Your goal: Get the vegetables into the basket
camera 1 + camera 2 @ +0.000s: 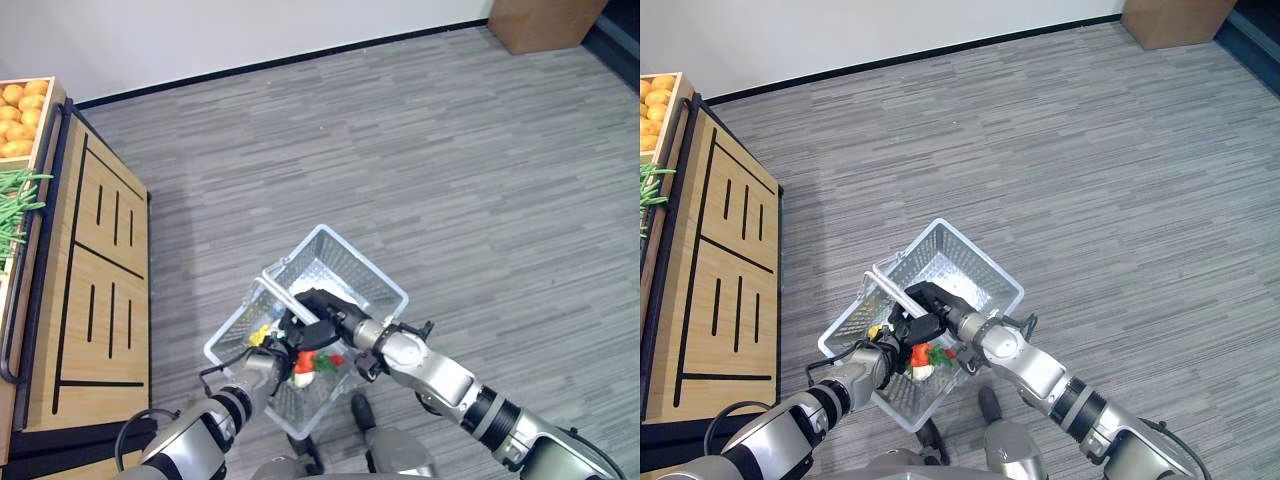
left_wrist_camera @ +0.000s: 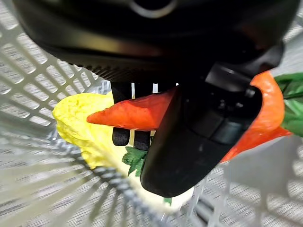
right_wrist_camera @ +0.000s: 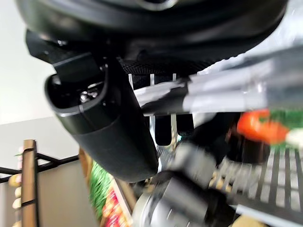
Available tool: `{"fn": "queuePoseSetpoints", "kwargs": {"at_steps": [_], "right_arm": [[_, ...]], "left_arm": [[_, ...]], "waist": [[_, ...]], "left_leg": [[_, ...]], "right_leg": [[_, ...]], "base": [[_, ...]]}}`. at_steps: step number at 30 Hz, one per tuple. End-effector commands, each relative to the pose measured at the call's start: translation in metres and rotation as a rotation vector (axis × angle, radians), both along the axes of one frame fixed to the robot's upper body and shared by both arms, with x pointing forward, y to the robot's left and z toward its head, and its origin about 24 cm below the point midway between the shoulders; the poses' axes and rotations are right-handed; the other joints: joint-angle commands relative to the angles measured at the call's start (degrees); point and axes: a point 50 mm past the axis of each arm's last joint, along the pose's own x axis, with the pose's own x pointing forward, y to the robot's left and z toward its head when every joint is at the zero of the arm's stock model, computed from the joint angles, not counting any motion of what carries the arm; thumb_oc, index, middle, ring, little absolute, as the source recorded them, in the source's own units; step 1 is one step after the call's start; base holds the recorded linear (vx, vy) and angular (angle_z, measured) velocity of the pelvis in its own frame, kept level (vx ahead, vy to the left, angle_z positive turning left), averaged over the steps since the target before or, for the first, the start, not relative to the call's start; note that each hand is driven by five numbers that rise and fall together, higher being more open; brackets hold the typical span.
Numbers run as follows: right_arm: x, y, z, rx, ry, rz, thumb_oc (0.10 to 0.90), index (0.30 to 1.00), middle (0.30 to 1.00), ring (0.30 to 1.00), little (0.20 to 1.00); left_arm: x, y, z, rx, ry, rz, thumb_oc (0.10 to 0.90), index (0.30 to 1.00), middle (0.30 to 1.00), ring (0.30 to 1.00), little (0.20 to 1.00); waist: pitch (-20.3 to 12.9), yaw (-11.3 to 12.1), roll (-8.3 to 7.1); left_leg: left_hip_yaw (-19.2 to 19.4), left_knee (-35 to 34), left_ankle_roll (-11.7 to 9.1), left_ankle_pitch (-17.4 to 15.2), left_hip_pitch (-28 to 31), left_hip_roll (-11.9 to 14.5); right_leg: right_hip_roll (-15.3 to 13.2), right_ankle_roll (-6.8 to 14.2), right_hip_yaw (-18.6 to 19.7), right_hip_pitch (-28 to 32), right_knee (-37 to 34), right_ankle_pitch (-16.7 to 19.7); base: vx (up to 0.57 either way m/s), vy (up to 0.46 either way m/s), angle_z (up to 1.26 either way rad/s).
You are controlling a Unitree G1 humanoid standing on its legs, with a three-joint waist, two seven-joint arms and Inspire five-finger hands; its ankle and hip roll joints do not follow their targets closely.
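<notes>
Nearest the robot, a white wire basket (image 1: 345,262) hangs above the grey wood-look floor (image 1: 480,180), carried by its handle bar (image 1: 287,297). The right hand (image 1: 318,305) comes in from the lower right and sits on that bar; in the right wrist view its fingers (image 3: 163,128) curl over the pale bar w/ the thumb beside, so it is clenched round the handle.

The left hand (image 1: 277,357) reaches from the lower left into the near end of the basket. In the left wrist view its fingers (image 2: 128,137) and thumb close round an orange-red carrot (image 2: 132,112) w/ green leaves, so it is grasping the carrot, low inside the mesh. Under and beside it lies a yellow vegetable (image 2: 83,125), prob. a pepper or sim.; can't tell which. From the head views, red, green, yellow and white bits (image 1: 924,358) show together at the basket's near end.

Progress, as a judgement: several vegetables are already in the basket, and the carrot is inside but not yet let go. Left to do: release it, then fetch any more.

Farther off, at the floor's left edge, stands a wooden produce stand (image 1: 95,290) w/ green beans (image 1: 18,205) and oranges (image 1: 22,115) at its far end. A wooden cabinet (image 1: 545,22) sits in the far right corner by the white wall.
</notes>
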Motion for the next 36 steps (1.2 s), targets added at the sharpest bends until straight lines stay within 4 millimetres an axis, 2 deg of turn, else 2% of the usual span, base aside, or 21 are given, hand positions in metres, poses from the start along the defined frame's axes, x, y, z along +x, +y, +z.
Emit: {"fn": "queuePoseSetpoints", "kwargs": {"at_steps": [1,16,21,27,28,29,30,31,32,33,34,35,36], "right_arm": [[-0.012,0.058,0.123,0.536,-0.324,0.260,0.400,0.300,0.300,0.300,0.300],[-0.015,0.058,0.123,0.536,-0.320,0.295,0.400,0.300,0.300,0.300,0.300],[-0.008,0.061,0.112,0.465,-0.317,0.262,0.400,0.300,0.300,0.300,0.300],[0.018,0.041,0.078,0.221,-0.340,0.115,0.400,0.300,0.300,0.300,0.300],[0.029,0.030,0.068,0.086,-0.388,0.057,0.400,0.300,0.300,0.300,0.300],[0.030,0.030,0.067,0.085,-0.388,0.056,0.400,0.300,0.300,0.300,0.300],[0.033,0.024,0.057,0.063,-0.351,0.014,0.400,0.300,0.300,0.300,0.300],[0.045,-0.001,0.025,-0.039,-0.248,-0.105,0.400,0.300,0.300,0.300,0.300],[0.045,0.000,0.025,-0.038,-0.249,-0.105,0.400,0.300,0.300,0.300,0.300],[0.053,-0.018,0.012,-0.158,-0.250,-0.167,0.400,0.300,0.300,0.300,0.300],[0.053,-0.018,0.012,-0.157,-0.251,-0.168,0.400,0.300,0.300,0.300,0.300],[0.058,-0.026,0.006,-0.230,-0.265,-0.194,0.400,0.300,0.300,0.300,0.300],[0.061,-0.046,-0.015,-0.307,-0.189,-0.272,0.400,0.300,0.300,0.300,0.300]], "left_arm": [[0.032,-0.010,0.024,0.071,-0.118,-0.074,0.900,1.000,1.000,1.000,1.000],[0.027,-0.016,0.019,0.072,-0.082,-0.114,0.900,1.000,1.000,1.000,1.000],[0.025,-0.021,0.018,0.055,-0.072,-0.122,0.900,1.000,1.000,1.000,1.000],[0.018,-0.033,0.014,-0.121,0.030,-0.024,0.900,1.000,1.000,1.000,1.000],[0.014,-0.039,0.014,-0.156,0.073,-0.040,0.900,1.000,1.000,1.000,1.000],[0.014,-0.039,0.014,-0.156,0.075,-0.040,0.900,1.000,1.000,1.000,1.000],[0.014,-0.042,0.016,-0.176,0.072,-0.043,0.900,1.000,1.000,1.000,1.000],[0.022,-0.062,0.041,-0.272,0.031,-0.140,0.900,1.000,1.000,1.000,1.000],[0.022,-0.061,0.041,-0.270,0.032,-0.140,0.900,1.000,1.000,1.000,1.000],[0.023,-0.065,0.050,-0.288,0.027,-0.183,0.900,1.000,1.000,1.000,1.000],[0.023,-0.065,0.050,-0.287,0.029,-0.184,0.900,1.000,1.000,1.000,1.000],[0.024,-0.069,0.059,-0.310,0.018,-0.217,0.900,1.000,1.000,1.000,1.000],[0.028,-0.070,0.069,-0.348,-0.008,-0.226,0.900,1.000,1.000,1.000,1.000]], "waist": [[-2.43,0.32,-2.67],[-2.68,-0.51,-2.46],[-3.00,-0.33,-2.37],[-4.56,0.55,-1.62],[-5.32,0.98,-1.26],[-5.29,0.89,-1.28],[-5.64,1.09,-1.15],[-6.60,1.99,-0.48],[-6.56,1.88,-0.56],[-7.10,2.49,-0.35],[-7.06,2.44,-0.41],[-7.36,2.84,-0.34],[-7.82,3.46,-0.27]], "left_leg": [[0.96,8.75,-2.21,-8.95,0.83,0.84],[2.04,8.71,-2.45,-9.15,1.65,0.92],[1.70,8.37,-2.54,-8.97,1.86,0.89],[-1.57,6.56,-2.34,-8.27,2.92,0.31],[-2.62,5.99,-2.25,-8.25,3.58,0.10],[-2.76,5.90,-2.25,-8.22,3.67,0.08],[-3.42,5.69,-2.18,-8.20,3.96,-0.01],[-5.29,4.98,-2.07,-8.15,4.83,-0.42],[-5.43,4.95,-2.06,-8.14,4.86,-0.43],[-6.52,4.76,-1.97,-8.13,5.20,-0.64],[-6.62,4.72,-1.96,-8.12,5.26,-0.65],[-7.21,4.49,-1.89,-8.05,5.46,-0.75],[-8.19,4.07,-1.79,-7.90,5.74,-0.86]], "right_leg": [[-3.57,2.83,-3.73,-0.61,1.63,-3.09],[-3.46,2.90,-3.43,-0.50,1.74,-3.20],[-3.56,2.91,-3.81,-0.13,1.67,-3.35],[-4.31,2.49,-6.45,1.99,1.55,-4.30],[-4.51,2.32,-7.41,3.02,1.62,-4.81],[-4.54,2.32,-7.56,3.15,1.60,-4.86],[-4.69,2.25,-8.18,3.69,1.60,-5.06],[-4.98,2.18,-9.79,5.24,1.62,-5.70],[-5.00,2.18,-9.93,5.32,1.60,-5.73],[-5.12,2.18,-10.93,6.17,1.62,-6.06],[-5.14,2.18,-11.04,6.27,1.58,-6.08],[-5.14,2.18,-11.50,6.67,1.55,-6.23],[-5.25,2.13,-12.41,7.32,1.53,-6.48]], "base": [[0.00,0.018,-0.08],[0.00,0.002,-0.01],[0.00,0.000,0.00],[0.01,-0.013,0.13],[0.03,-0.010,0.45],[0.03,-0.008,0.54],[0.02,0.001,0.52],[0.02,0.001,0.36],[0.02,0.006,0.49],[0.01,0.002,0.46],[0.01,0.004,0.50],[-0.01,0.008,0.35],[-0.01,0.008,0.23]]}}
